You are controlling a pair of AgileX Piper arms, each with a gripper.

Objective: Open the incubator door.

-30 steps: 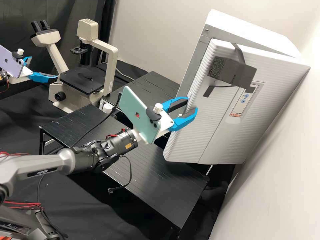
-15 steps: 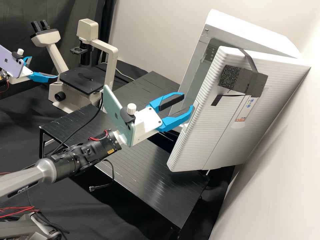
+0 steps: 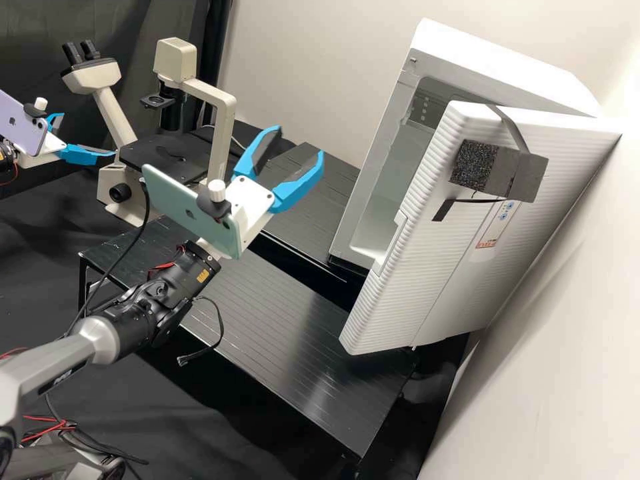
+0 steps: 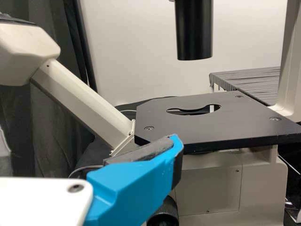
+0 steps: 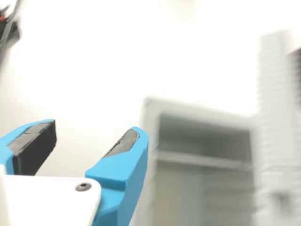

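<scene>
From my station I log the incubator door [image 3: 433, 267] as standing ajar, swung out from the white incubator [image 3: 507, 67], with part of the pale interior [image 3: 400, 160] exposed beside its ribbed free edge. Its lower corner lies over or near the right corner of the near black slatted table [image 3: 280, 320]; I cannot tell which from this angle. A grey foam block [image 3: 500, 170] is strapped to the upper part of the door face, with a small control panel [image 3: 497, 227] below it. Right gripper [image 3: 299, 141]: fingers spread wide, pads apart, located high above the near table, between microscope and incubator and well apart from the door. Its wrist view records the open cabinet, a shelf [image 5: 202, 160] running across inside. A green phone [image 3: 190, 207] is mounted behind those fingers. Left gripper [image 3: 87, 136]: also spread, out past the left end of the near table, close to the beige microscope [image 3: 227, 133]. In the left wrist view one blue finger [image 4: 136, 186] appears in front of the microscope's flat black stage [image 4: 202, 117], which has a shaped opening in it; whether they touch I cannot tell. A lilac phone [image 3: 23, 127] rides on that arm. The microscope stands behind the near table's left part, binocular head [image 3: 93, 75] angled to the left.
</scene>
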